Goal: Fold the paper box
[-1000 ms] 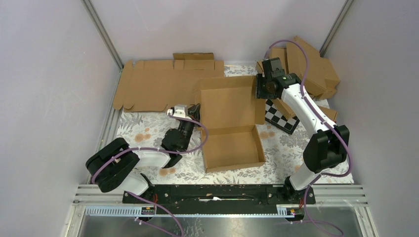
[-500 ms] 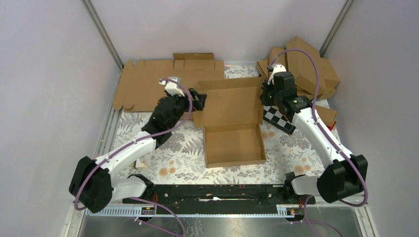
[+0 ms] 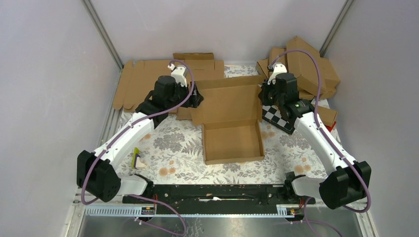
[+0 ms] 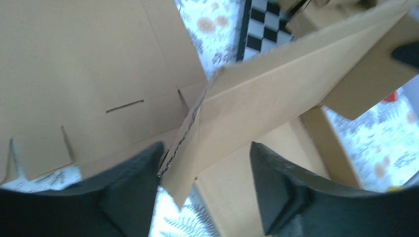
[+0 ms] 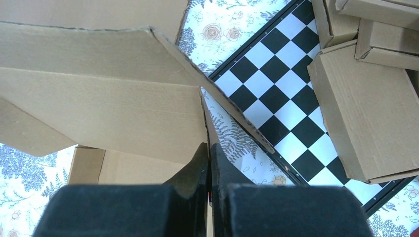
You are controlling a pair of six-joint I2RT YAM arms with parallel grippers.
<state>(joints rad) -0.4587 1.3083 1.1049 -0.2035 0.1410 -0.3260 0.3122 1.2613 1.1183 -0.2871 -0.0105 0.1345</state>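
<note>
Floral-cloth table (image 3: 173, 143); paper box (image 3: 232, 143) sits centre, tray formed, lid tilted up behind; my right gripper (image 5: 209, 157) pinches the lid's right flap, steadying it; my left gripper (image 4: 205, 180) straddles the left flap, jaws apart, likely ready to fold it in.

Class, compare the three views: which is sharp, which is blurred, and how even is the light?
Top external: evenly lit, paper box sharp, shadows faint. Left wrist: soft all over, left gripper a dark blur. Right wrist: checkered board crisp, right gripper dark with little detail.
</note>
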